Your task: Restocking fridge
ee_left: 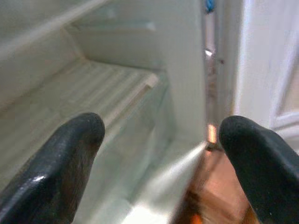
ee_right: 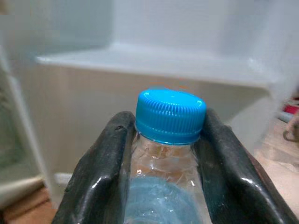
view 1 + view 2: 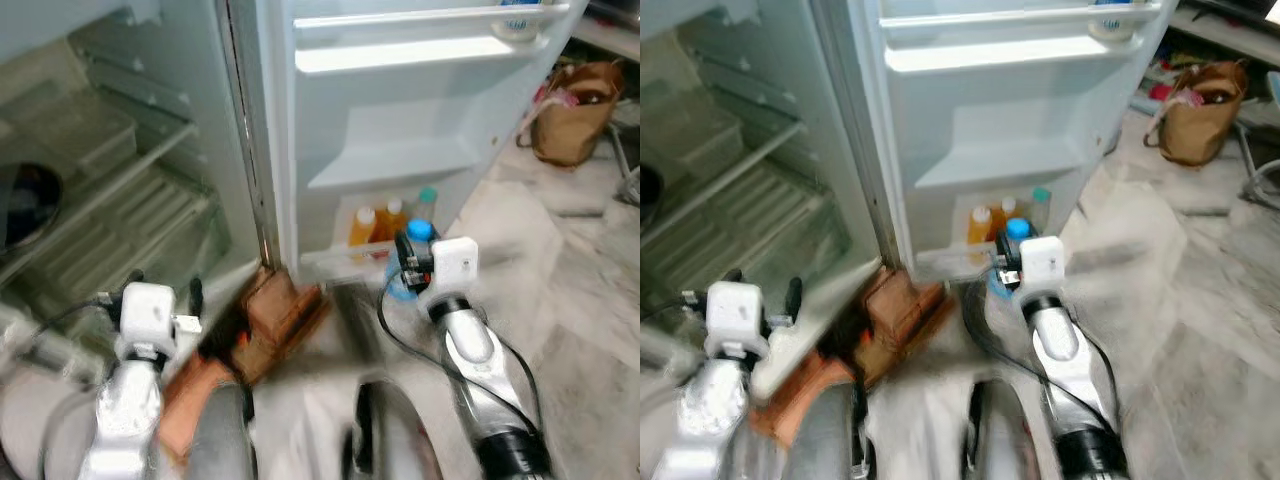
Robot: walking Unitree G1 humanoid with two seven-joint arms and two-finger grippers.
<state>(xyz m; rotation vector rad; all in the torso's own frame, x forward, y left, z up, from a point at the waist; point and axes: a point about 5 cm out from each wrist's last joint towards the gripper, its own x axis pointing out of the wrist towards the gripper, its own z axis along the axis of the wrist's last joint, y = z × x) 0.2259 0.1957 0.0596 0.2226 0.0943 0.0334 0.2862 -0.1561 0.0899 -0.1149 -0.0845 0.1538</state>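
My right gripper [image 2: 163, 154] is shut on a clear water bottle [image 2: 163, 186] with a blue cap [image 3: 419, 231], held low in front of the open fridge door [image 3: 400, 150]. On the door's bottom shelf [image 3: 340, 256] stand two orange-juice bottles [image 3: 363, 226] and a bottle with a teal cap [image 3: 428, 198]. My left gripper [image 1: 159, 154] is open with nothing between its fingers, low by the fridge body's lower compartment [image 3: 130, 230].
A brown cardboard box [image 3: 280, 310] lies on the floor at the foot of the fridge. A brown paper bag [image 3: 575, 110] stands on the floor at the far right. Upper door shelves [image 3: 400, 55] hold a white container [image 3: 518, 20]. A dark bowl [image 3: 25, 200] sits inside the fridge at left.
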